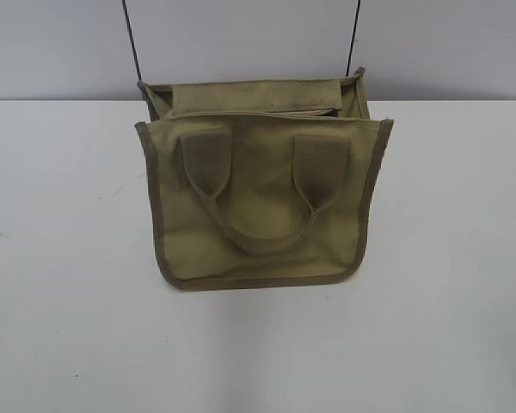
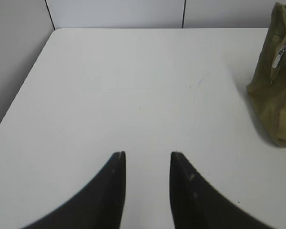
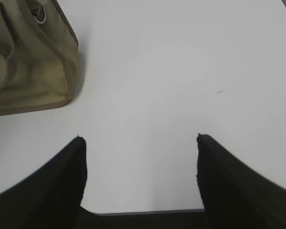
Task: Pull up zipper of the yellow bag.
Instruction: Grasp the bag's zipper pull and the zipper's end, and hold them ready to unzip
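Clearly the yellow bag is soft canvas and looks light: it stands on the white bench near the far edge, its front face with the strap handle turned toward the exterior camera, and its top sags a little between the bound edges. Such cloth will likely fold or slide if tugged from one side only, so one arm should probably pin the bag while the other draws the slider along. The zipper shows only in the left wrist view, where a small dull silver pull hangs at the bag's end near the top; that little tab is the place to pinch. It is thin and smooth, so it could well slip from the fingers. In the right wrist view a metal ring sits at the other end of the bag, and no slider can be made out there.

The left gripper hangs above bare bench, well apart from the bag, its jaws parted by a narrow gap and holding nothing. The right gripper is spread much wider, also empty, with the bag off to its left and not touched.
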You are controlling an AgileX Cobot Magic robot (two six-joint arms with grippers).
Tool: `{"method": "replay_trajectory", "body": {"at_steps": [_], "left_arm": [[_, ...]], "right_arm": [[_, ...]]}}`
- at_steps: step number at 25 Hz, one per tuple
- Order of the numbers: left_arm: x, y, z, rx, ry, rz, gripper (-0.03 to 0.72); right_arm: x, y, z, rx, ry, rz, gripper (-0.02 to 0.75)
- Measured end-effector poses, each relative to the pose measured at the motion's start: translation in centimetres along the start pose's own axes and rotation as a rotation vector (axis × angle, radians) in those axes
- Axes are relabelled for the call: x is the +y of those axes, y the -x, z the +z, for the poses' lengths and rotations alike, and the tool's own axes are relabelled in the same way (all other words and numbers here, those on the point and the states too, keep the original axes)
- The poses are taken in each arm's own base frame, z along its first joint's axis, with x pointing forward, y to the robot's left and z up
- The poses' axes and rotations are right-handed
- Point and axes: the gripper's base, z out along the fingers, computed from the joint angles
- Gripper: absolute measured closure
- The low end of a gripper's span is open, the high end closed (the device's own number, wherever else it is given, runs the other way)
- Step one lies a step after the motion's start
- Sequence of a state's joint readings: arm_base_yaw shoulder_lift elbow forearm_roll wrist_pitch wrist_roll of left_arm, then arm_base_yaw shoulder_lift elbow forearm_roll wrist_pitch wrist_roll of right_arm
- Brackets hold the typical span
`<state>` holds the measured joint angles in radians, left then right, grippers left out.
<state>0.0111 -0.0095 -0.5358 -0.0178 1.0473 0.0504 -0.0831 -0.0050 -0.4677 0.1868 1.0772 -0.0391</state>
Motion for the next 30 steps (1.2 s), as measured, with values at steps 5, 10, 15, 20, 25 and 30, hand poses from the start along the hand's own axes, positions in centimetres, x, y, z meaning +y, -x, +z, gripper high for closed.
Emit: {"method": "replay_trajectory", "body": {"at_steps": [5,10,15,20,25,30], "left_arm": [[0.0,0.0,0.0,0.0,0.0,0.0,0.448],[0.0,0.0,0.0,0.0,0.0,0.0,0.448],[0.0,0.0,0.0,0.0,0.0,0.0,0.448],[0.0,0.0,0.0,0.0,0.0,0.0,0.448],[0.01,0.0,0.0,0.0,0.001,0.0,0.448],[0.01,0.0,0.0,0.0,0.001,0.0,0.447]], "right_arm": [[0.0,0.0,0.0,0.0,0.0,0.0,0.213],[0.0,0.0,0.0,0.0,0.0,0.0,0.213],[0.0,0.0,0.0,0.0,0.0,0.0,0.213],[0.0,0.0,0.0,0.0,0.0,0.0,0.214],[0.0,0.0,0.0,0.0,0.0,0.0,0.214],[0.0,0.0,0.0,0.0,0.0,0.0,0.214]]}}
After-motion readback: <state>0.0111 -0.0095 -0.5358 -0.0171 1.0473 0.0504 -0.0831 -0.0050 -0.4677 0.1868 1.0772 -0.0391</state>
